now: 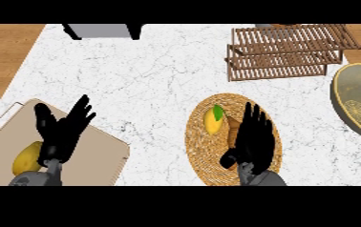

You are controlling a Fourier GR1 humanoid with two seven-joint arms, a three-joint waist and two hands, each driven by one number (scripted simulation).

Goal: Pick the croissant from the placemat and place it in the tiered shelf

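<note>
I'm at the grasp: my right hand (250,138), fingers spread wide, covers the brown croissant (232,127) just left of its palm on the round woven placemat (204,161). Next I close, then carry toward the slatted wooden tiered shelf (285,52) ahead.

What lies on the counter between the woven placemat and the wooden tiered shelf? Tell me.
Nothing: in the head view only bare white marble counter separates the placemat from the tiered shelf.

Bright, even, diffuse light; no clear source. White marble counter (155,78) evenly lit, no glare. Soft faint shadow under tiered shelf (285,52). Black hands lose detail against woven placemat (204,159). Overall softness; no edge distortion.
</note>
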